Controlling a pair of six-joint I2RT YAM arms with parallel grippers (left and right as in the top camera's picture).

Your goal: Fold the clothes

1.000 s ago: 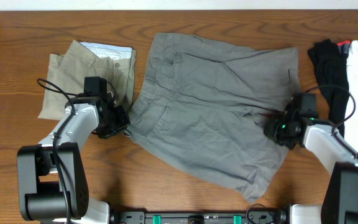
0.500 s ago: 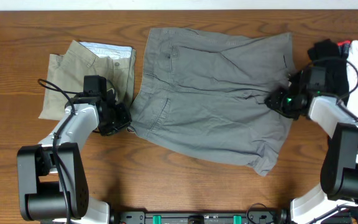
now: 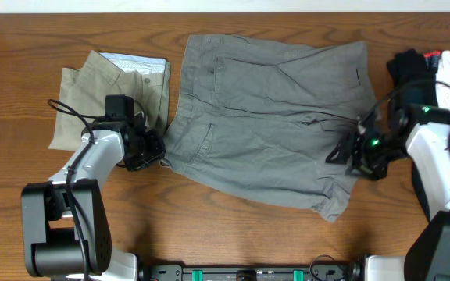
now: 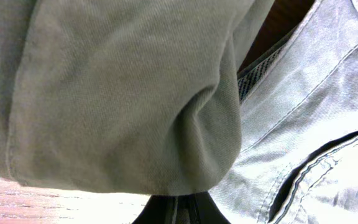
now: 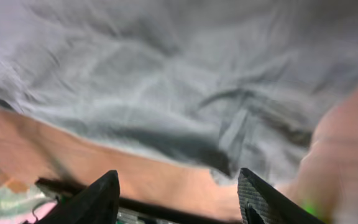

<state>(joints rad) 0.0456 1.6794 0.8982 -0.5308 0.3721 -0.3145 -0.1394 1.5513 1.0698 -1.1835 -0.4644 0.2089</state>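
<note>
Two grippers at work | right gripper (image 3: 348,154): fingers wide apart, empty, now higher by the right hem after letting go | grey shorts (image 3: 264,117): centre of frame, pulled flatter | left gripper (image 3: 153,150): still closed on their left corner | spreading seems done, fold next.

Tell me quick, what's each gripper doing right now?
Left gripper: closed, pinching a fold of the grey shorts.
Right gripper: open, holding nothing, above the shorts' edge.
</note>
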